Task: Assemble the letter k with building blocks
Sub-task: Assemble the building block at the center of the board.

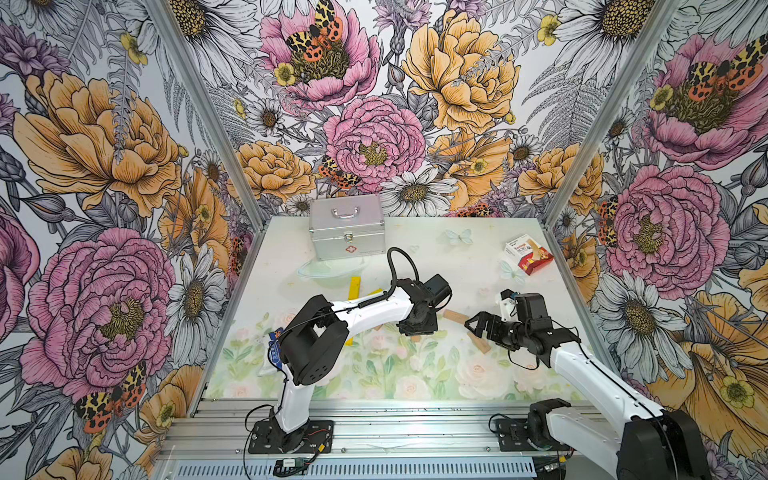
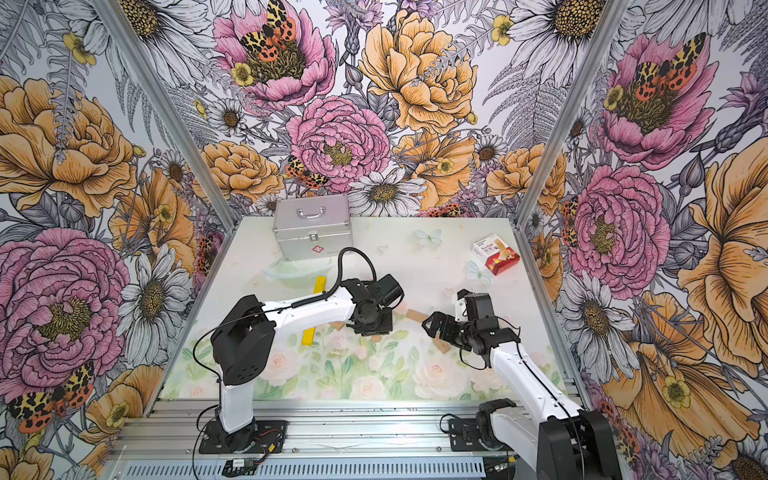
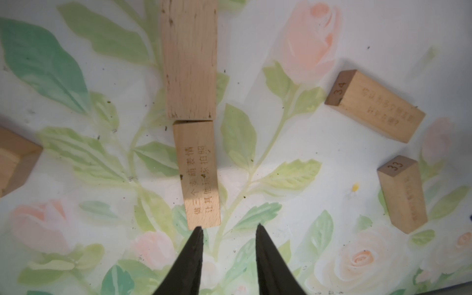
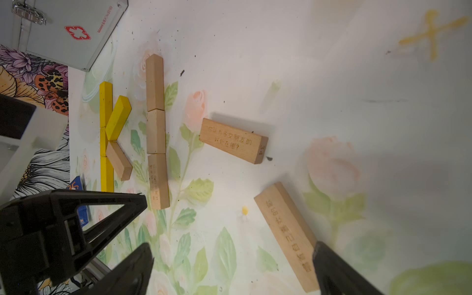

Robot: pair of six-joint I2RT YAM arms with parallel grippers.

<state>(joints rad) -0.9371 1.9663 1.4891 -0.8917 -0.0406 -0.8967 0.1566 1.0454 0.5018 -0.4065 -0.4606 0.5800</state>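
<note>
Left gripper (image 3: 229, 227) slightly parted, empty, at the stem's (image 4: 156, 132) end; right gripper (image 4: 231, 251) spread wide: centre it across block 33 (image 4: 283, 229) before you close.

On a rose-printed table (image 1: 457, 266), a stem of three pale wood blocks (image 4: 156, 132) is laid end to end just ahead of the left gripper (image 3: 228, 227), with a yellow-stemmed K (image 4: 112, 132) beside it, away from the right gripper (image 4: 232, 245). A block marked 34 (image 4: 233, 140) is set between the grippers, a block marked 33 (image 4: 283, 237) just beside a right finger. A silver case (image 1: 347, 232) and a red-and-white carton (image 1: 528, 254) are placed farther off
</note>
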